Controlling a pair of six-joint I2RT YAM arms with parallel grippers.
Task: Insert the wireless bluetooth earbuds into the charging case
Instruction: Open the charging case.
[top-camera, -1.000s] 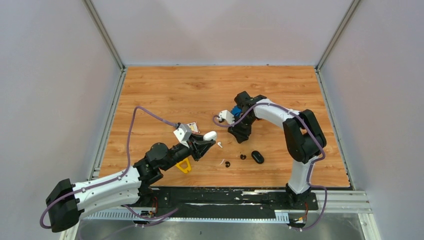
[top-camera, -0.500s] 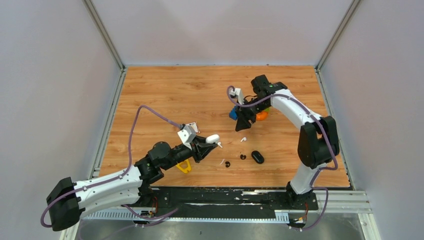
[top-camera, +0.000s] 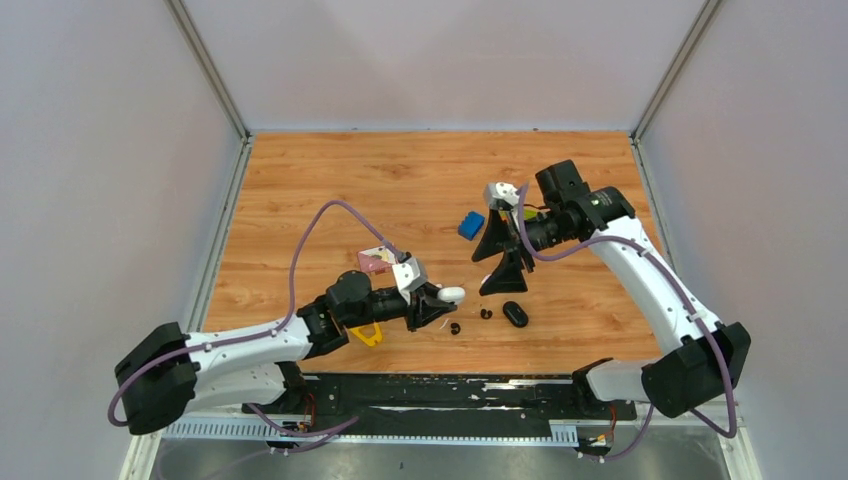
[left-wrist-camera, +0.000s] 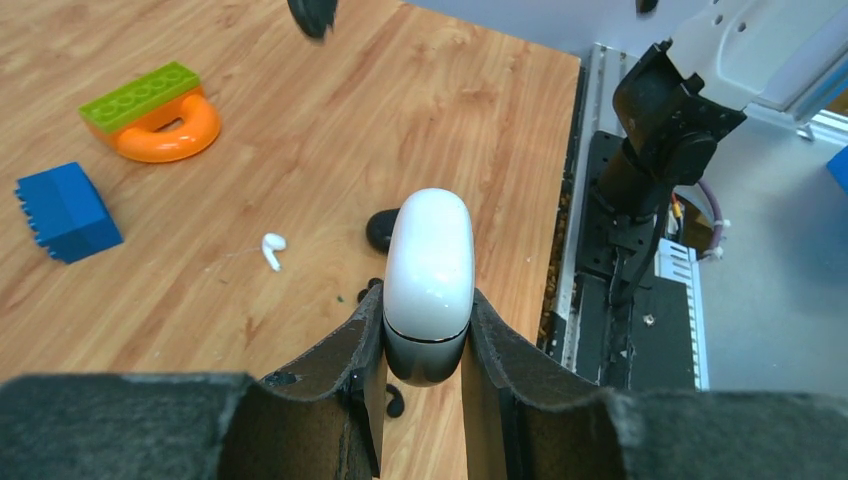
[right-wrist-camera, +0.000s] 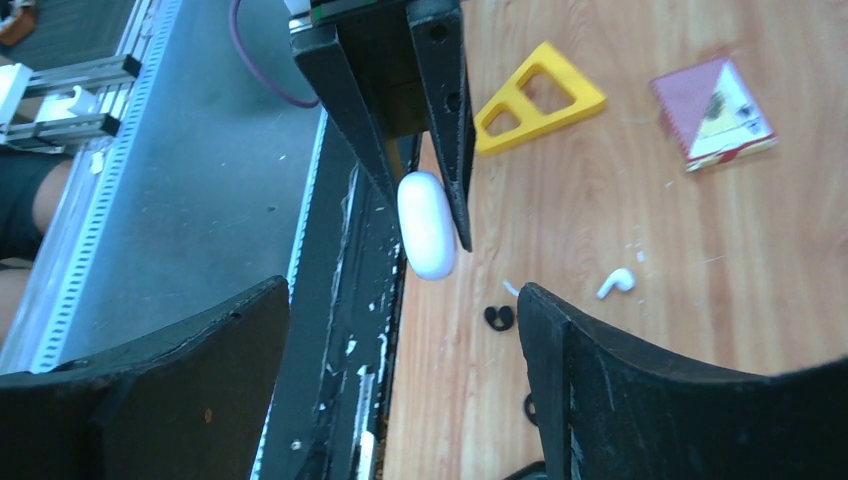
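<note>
Along the bottom of the top view a black base rail (top-camera: 450, 395) fronts the wood-grain worktop (top-camera: 330, 180). At lower centre the left hand (top-camera: 438, 303) clamps the white charging case (top-camera: 451, 295). Two black earbuds (top-camera: 455, 328) lie just below and right of it, and a white earbud (left-wrist-camera: 271, 250) lies on the wood nearby. Above them the right hand (top-camera: 498, 258) gapes wide, empty. Plain grey walls (top-camera: 430, 60) fill the top.

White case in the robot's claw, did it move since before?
Yes. The white case went right and a bit lower in the overhead view, ending closer to the black case, which stayed put.
</note>
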